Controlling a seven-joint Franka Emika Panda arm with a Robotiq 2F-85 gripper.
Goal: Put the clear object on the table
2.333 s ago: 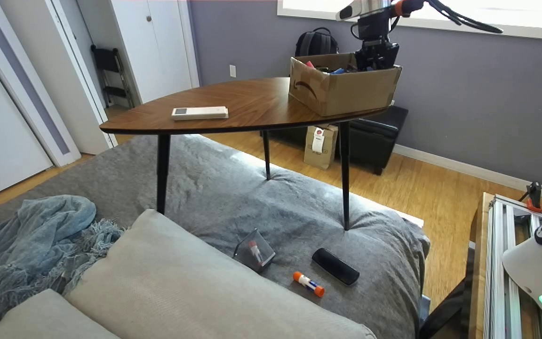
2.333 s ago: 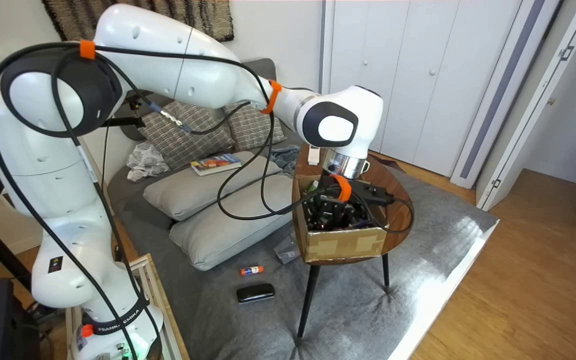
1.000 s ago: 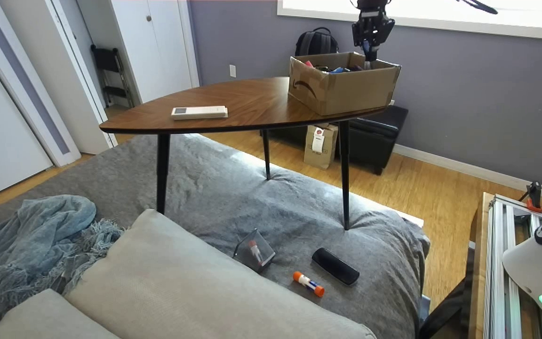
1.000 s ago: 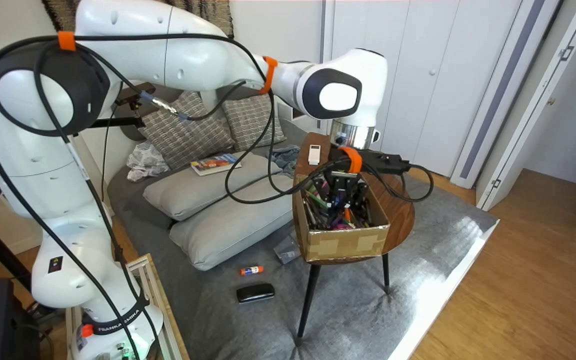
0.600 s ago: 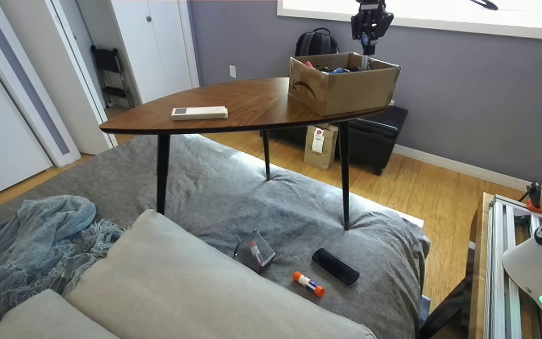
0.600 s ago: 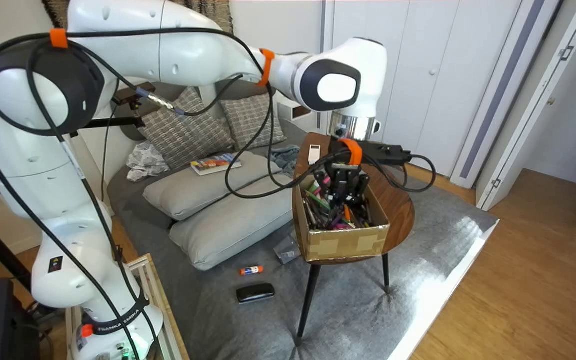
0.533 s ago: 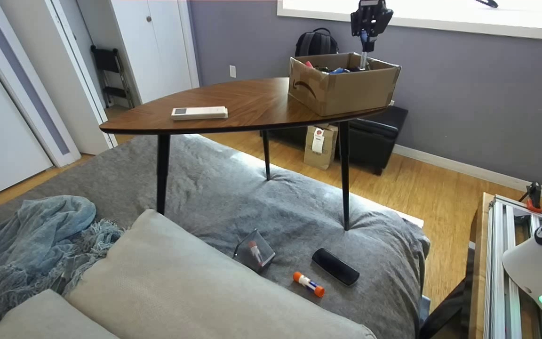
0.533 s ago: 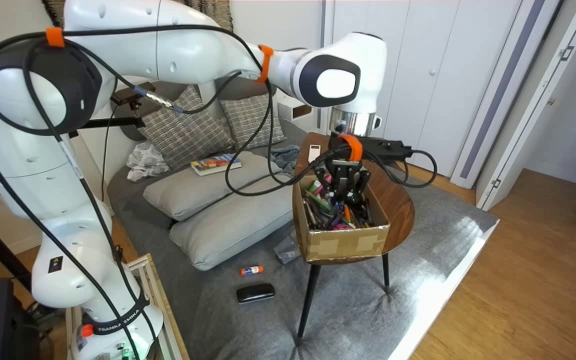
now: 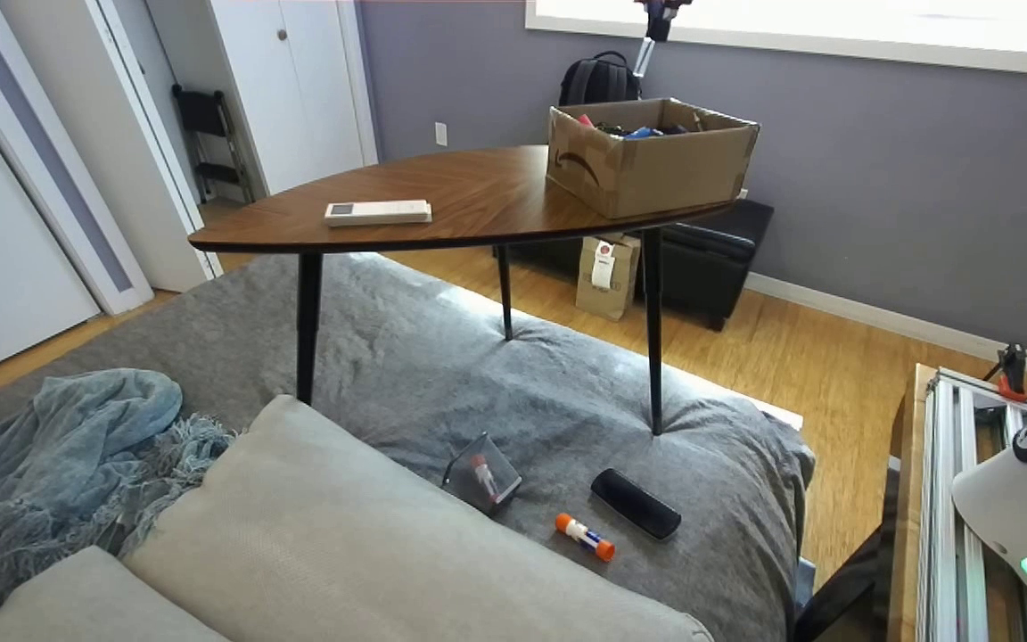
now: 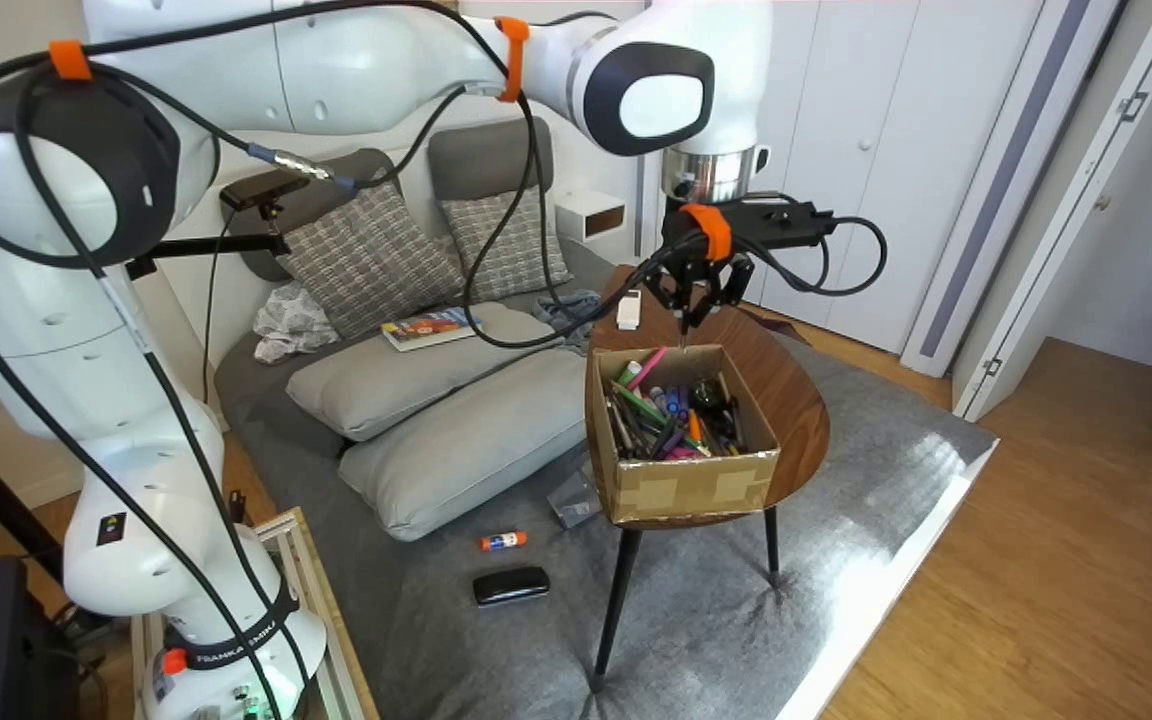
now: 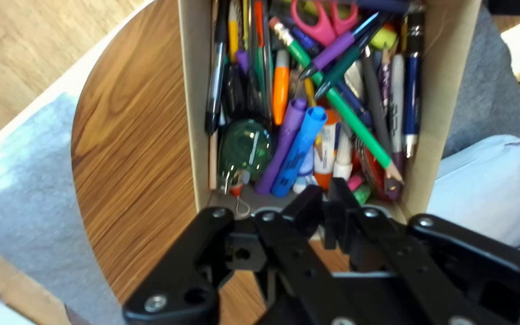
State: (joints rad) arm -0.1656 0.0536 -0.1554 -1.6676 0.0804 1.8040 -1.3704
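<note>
Here, at the top of an exterior view, the black Robotiq gripper (image 9: 658, 32) has its jaws nearly together, pinching a slim clear object (image 9: 644, 59) — it slants downward in mid-air, higher than the wooden table (image 9: 460, 187) at upper centre. On it stands an open cardboard box (image 9: 687, 178) with pink scissors (image 11: 322, 33) inside.

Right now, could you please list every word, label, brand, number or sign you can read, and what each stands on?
"FRANKA EMIKA": black base band.
No letters, only a curved black mark: cardboard box.
Too small or blurred to read: book, glue stick, paper bag label, blue marker, gray marker.
</note>
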